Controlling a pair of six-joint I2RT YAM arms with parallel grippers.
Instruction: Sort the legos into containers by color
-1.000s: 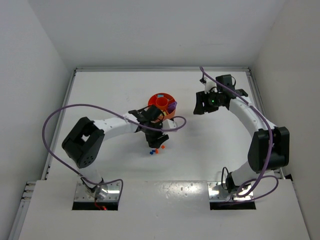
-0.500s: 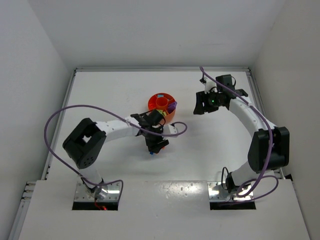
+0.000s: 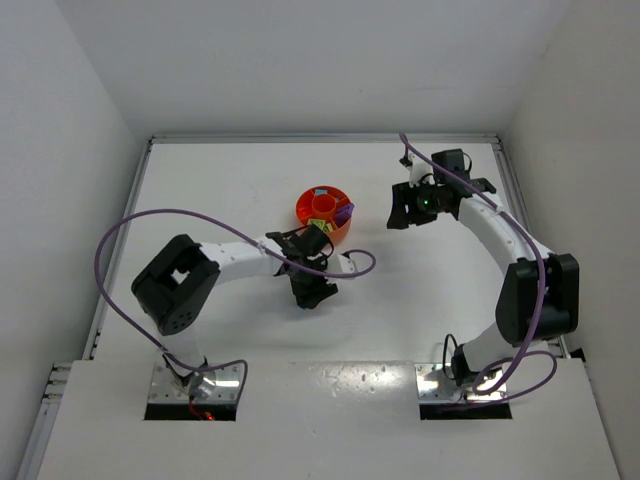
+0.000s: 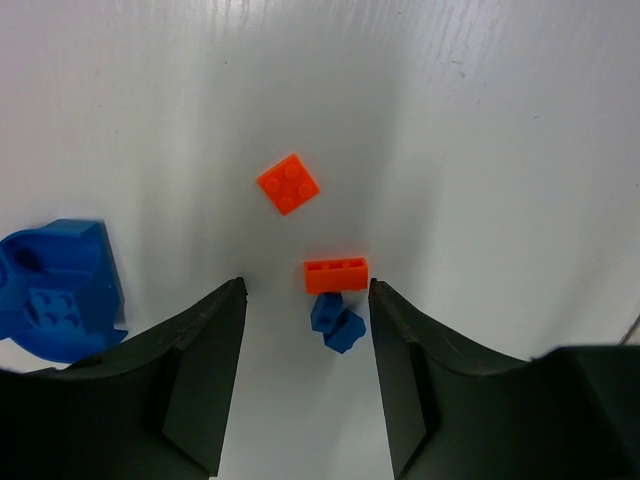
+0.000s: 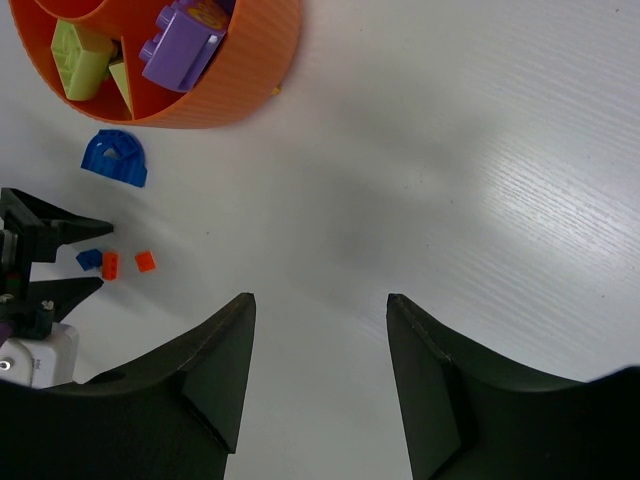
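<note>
My left gripper (image 4: 307, 290) is open, low over the table. Two small blue legos (image 4: 336, 322) lie touching between its fingertips, nearer the right finger, with an orange brick (image 4: 336, 274) touching them just ahead. An orange square plate (image 4: 288, 183) lies further ahead, and a big blue rounded piece (image 4: 55, 290) lies at the left. In the top view the left gripper (image 3: 313, 293) hides these. The round orange tray (image 3: 324, 212) holds purple (image 5: 180, 45) and yellow-green (image 5: 80, 55) legos. My right gripper (image 5: 320, 305) is open and empty, hovering right of the tray (image 5: 240, 70).
The right wrist view shows the blue rounded piece (image 5: 115, 158) below the tray, and the small blue (image 5: 89, 259) and orange (image 5: 127, 263) legos beside the left gripper's fingers (image 5: 50, 225). A purple cable (image 3: 360, 262) loops by the left wrist. White walls surround the table.
My left gripper has moved from beside the tray toward the near side and come down over the loose blue and orange legos, which it now covers in the top view. The right arm has not moved.
</note>
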